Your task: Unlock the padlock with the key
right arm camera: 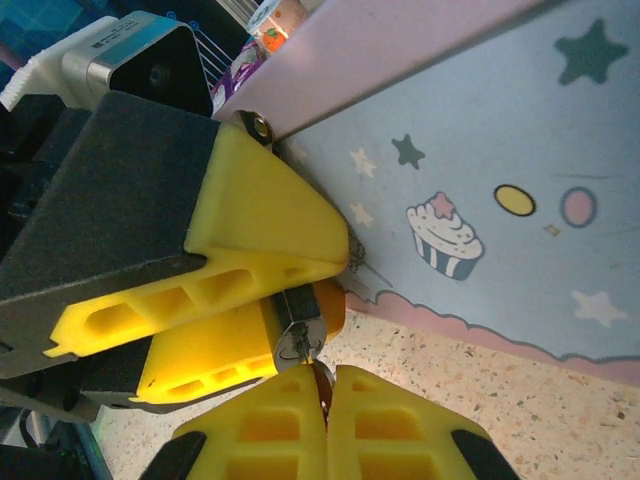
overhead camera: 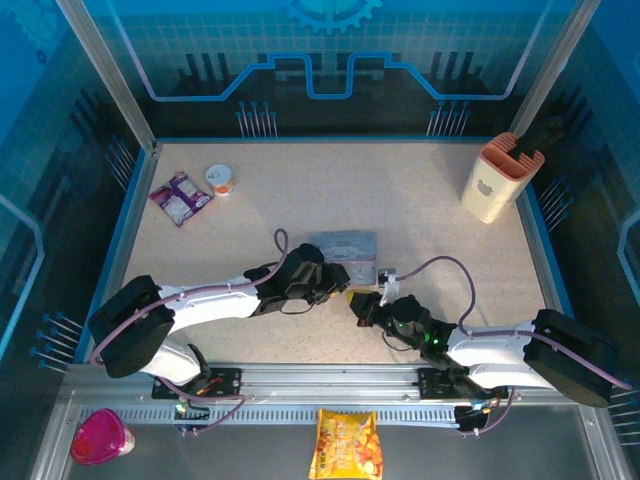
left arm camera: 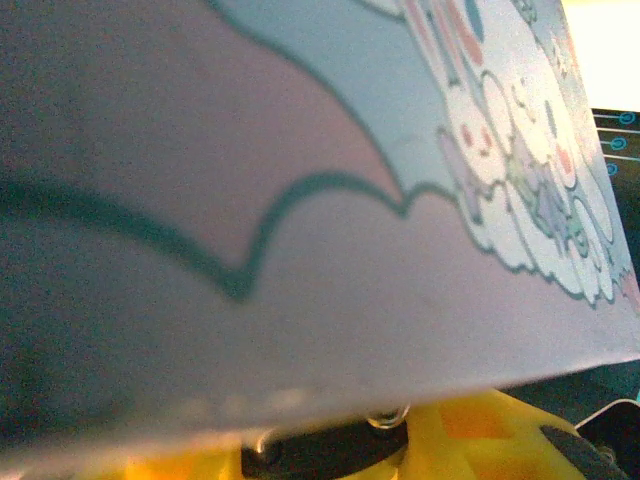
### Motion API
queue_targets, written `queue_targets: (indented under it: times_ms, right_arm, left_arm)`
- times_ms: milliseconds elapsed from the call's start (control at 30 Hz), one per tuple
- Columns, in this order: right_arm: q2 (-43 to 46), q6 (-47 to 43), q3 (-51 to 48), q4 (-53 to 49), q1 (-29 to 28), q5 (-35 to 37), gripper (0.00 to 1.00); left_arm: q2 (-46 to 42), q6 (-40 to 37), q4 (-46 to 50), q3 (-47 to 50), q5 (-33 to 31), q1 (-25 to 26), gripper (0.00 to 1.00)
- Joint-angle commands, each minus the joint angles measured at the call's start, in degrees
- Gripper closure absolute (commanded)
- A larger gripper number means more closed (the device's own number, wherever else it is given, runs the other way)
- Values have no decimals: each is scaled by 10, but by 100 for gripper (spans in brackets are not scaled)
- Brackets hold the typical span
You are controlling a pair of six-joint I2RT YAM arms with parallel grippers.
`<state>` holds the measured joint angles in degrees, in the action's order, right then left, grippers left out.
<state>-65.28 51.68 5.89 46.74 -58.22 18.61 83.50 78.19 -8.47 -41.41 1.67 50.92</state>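
Observation:
The small dark padlock (right arm camera: 297, 310) is pinched between my left gripper's yellow fingers (right arm camera: 260, 230), its silver keyhole face turned toward the right wrist camera. It hangs at the front edge of the pastel cartoon tin box (overhead camera: 345, 245). My right gripper (right arm camera: 325, 385) is shut on the thin key (right arm camera: 318, 378), whose tip touches the keyhole. From above, the left gripper (overhead camera: 340, 283) and right gripper (overhead camera: 366, 305) meet just in front of the box. In the left wrist view the padlock (left arm camera: 320, 452) shows below the box wall (left arm camera: 300, 250), with its shackle ends just visible.
A beige holder (overhead camera: 497, 178) with a dark tool stands at the back right. A purple packet (overhead camera: 180, 197) and a small cup (overhead camera: 219, 178) lie at the back left. A snack bag (overhead camera: 346, 445) and a pink object (overhead camera: 100, 437) sit off the table's front edge.

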Motion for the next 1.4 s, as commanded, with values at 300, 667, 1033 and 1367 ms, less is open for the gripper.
queue_targets:
  times_ms: [300, 667, 1033, 1367]
  right_arm:
    - [-13, 54, 3, 65, 51, -25, 100]
    - [-29, 128, -22, 0, 52, -23, 100]
    - [-202, 214, -40, 203, 45, -38, 100]
    - [-343, 255, -24, 348, 49, -68, 100]
  left_arm:
    - [-2, -20, -25, -24, 24, 30, 93]
    - [14, -111, -21, -23, 3, 19, 74]
    - [52, -102, -187, 40, 24, 16, 63]
    - [51, -95, -217, 75, 18, 2, 67]
